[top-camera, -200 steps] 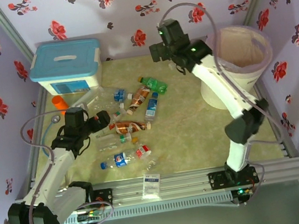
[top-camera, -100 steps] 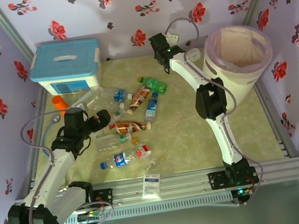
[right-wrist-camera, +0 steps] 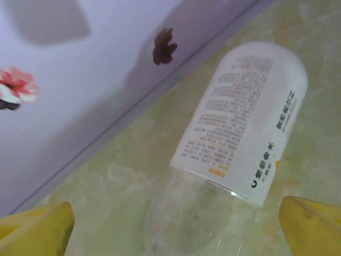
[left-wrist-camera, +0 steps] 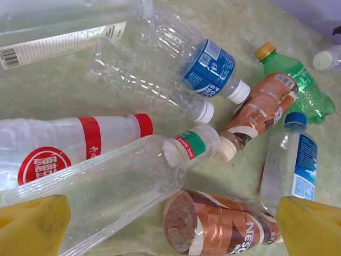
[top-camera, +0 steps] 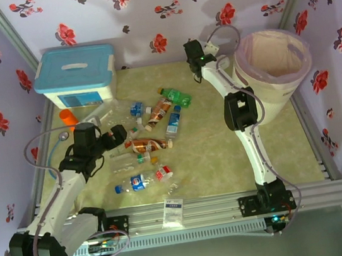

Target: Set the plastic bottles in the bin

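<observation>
Several plastic bottles lie in a heap left of centre, among them a green one (top-camera: 176, 95), a brown-labelled one (top-camera: 150, 145) and a blue-labelled one (top-camera: 137, 182). My left gripper (top-camera: 118, 135) hangs open just above the heap. Between its yellow fingertips (left-wrist-camera: 32, 226) lie a brown Nescafe bottle (left-wrist-camera: 224, 226) and a clear green-banded bottle (left-wrist-camera: 122, 186). My right gripper (top-camera: 194, 58) is low by the back wall, left of the bin (top-camera: 280, 90). It hangs open above a white-labelled clear bottle (right-wrist-camera: 240, 128) lying on the table, without gripping it.
A white box with a light-blue lid (top-camera: 74, 74) stands at the back left, with a small orange cylinder (top-camera: 67, 117) in front of it. A flat white packet (top-camera: 173, 212) rests on the front rail. Flowered walls close in three sides.
My right arm has come down from beside the bin's rim to the table by the back wall, over the white-labelled bottle. The left arm and the heap have not moved.
</observation>
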